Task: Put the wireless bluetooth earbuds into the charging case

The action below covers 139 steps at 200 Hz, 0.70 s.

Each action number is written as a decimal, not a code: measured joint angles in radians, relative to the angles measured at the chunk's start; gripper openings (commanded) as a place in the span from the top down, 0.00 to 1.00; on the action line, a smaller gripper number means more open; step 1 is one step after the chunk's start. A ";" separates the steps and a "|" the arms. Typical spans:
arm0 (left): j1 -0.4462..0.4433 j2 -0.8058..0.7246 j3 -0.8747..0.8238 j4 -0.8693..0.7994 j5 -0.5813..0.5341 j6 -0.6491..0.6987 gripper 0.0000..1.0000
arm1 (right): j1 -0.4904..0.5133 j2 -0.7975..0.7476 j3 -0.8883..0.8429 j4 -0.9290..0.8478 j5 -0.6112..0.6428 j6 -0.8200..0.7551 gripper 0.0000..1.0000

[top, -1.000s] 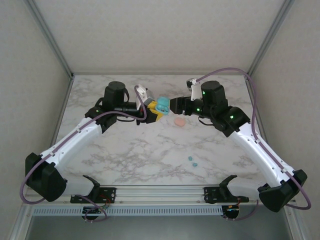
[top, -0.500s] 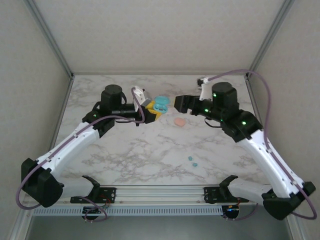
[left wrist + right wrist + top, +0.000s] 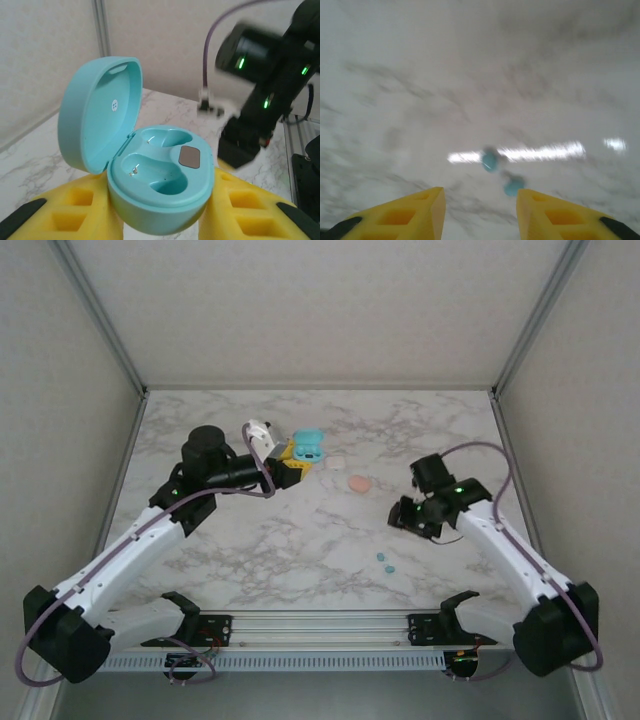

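My left gripper [image 3: 160, 212] is shut on the teal charging case [image 3: 157, 185], its yellow fingers [image 3: 75, 212] pressing both sides. The lid [image 3: 97, 110] stands open and both wells are empty. In the top view the case [image 3: 308, 444] is held above the back middle of the table by the left gripper [image 3: 291, 459]. Two teal earbuds [image 3: 381, 557] [image 3: 390, 567] lie side by side on the marble near the front. My right gripper [image 3: 403, 519] hovers just behind and to the right of them. In the blurred right wrist view it [image 3: 480, 196] is open and empty, with the earbuds [image 3: 490, 161] [image 3: 513, 186] just ahead of its tips.
A pink-orange pebble-like case [image 3: 359, 483] lies on the marble table [image 3: 260, 540] between the two grippers. A small pale object [image 3: 335, 464] sits just behind it. Frame posts and walls bound the table at the back and sides.
My right arm has pulled away from the teal case and swung down to the near right, over the teal earbuds. The left arm has shifted slightly left, still holding the case.
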 measured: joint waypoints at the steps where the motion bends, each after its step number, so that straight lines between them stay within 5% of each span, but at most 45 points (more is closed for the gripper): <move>1: 0.000 -0.001 0.000 0.000 -0.002 0.000 0.78 | 0.005 0.005 -0.005 -0.004 0.000 0.000 0.57; 55: 0.000 -0.033 0.000 0.000 -0.017 -0.002 0.78 | 0.171 0.211 0.033 -0.039 0.069 -0.066 0.58; 139: 0.000 -0.064 0.000 -0.005 -0.030 -0.002 0.78 | 0.250 0.417 0.099 -0.030 0.117 -0.153 0.60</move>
